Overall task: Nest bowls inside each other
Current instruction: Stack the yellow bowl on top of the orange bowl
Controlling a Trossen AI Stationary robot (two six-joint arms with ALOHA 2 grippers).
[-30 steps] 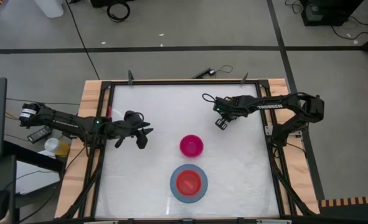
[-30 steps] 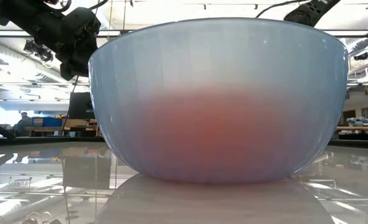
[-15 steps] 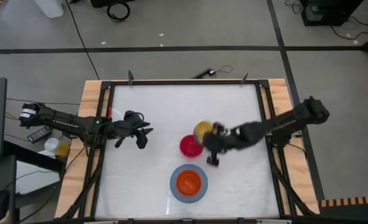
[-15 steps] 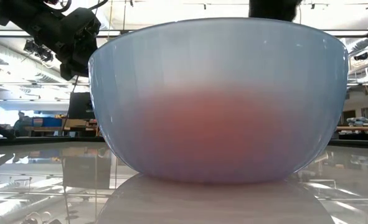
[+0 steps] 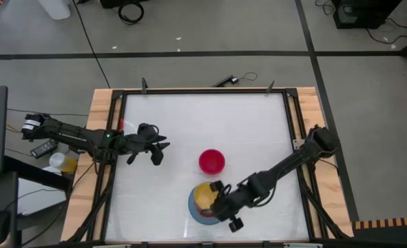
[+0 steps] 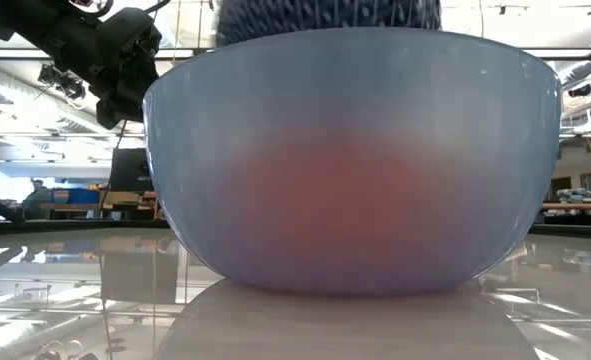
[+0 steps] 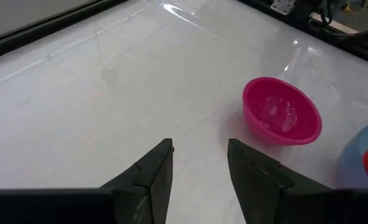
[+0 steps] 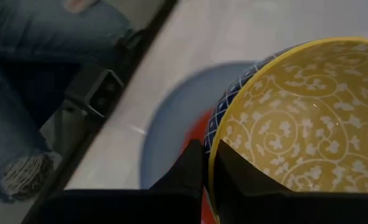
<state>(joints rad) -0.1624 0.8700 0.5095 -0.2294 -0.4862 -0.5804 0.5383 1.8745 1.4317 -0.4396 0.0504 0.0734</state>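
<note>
The light blue bowl (image 5: 197,215) stands near the table's front edge with the orange bowl (image 8: 193,133) inside it. The magenta bowl (image 5: 211,161) sits on its base just beyond. A yellow bowl (image 5: 204,195), with a scroll pattern inside and a blue pattern outside, hangs over the light blue bowl, and my right gripper (image 5: 217,204) is shut on it. In the low view its blue underside (image 6: 325,14) shows above the light blue bowl's rim (image 6: 350,40). My left gripper (image 5: 155,149) waits open at the table's left. My right gripper pinches the yellow bowl's rim (image 8: 212,144), one finger (image 8: 193,171) on the blue outer wall and one inside the bowl. The fingers slant down from the table's right side. The bowl is held opening up, above the light blue bowl.
The table top (image 5: 189,117) is white within a black frame. A person's legs in jeans (image 8: 28,56) stand beside the table close to the light blue bowl. The left wrist view shows the magenta bowl (image 7: 282,113) ahead of the open left fingers.
My right gripper has swung from the table's far right toward the near edge, rolling its wrist as it went. It carried the yellow bowl past the magenta bowl to a spot over the light blue bowl. The other bowls have stayed put.
</note>
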